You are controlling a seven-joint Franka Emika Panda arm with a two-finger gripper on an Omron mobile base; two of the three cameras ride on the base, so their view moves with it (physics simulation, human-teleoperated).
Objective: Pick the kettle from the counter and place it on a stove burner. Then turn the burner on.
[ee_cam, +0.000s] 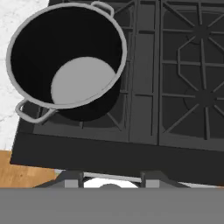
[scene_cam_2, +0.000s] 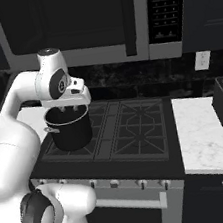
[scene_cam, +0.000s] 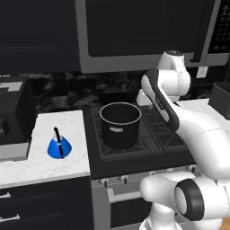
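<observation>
Kettle (scene_cam: 59, 147) first: the small blue cone with its thin black upright handle stands on the white counter (scene_cam: 40, 166), just left of the black cooktop (scene_cam: 134, 155) and well apart from the gripper (scene_cam_2: 69, 110). That gripper hangs to the right of the big black pot (scene_cam: 120, 124), which fills the cooktop's front-left grate. In the hand view the finger tips (ee_cam: 73, 179) rise well apart with nothing between them, so the pincer looks wide and empty. The step in hand, by my reading, is the reach. To do it well, carry the hand left past the pot's rim rather than across its mouth, then descend straight over the handle with the fingers either side of it. Grates right of the pot lie bare for the placing; one such burner (scene_cam_2: 136, 130) suits.
</observation>
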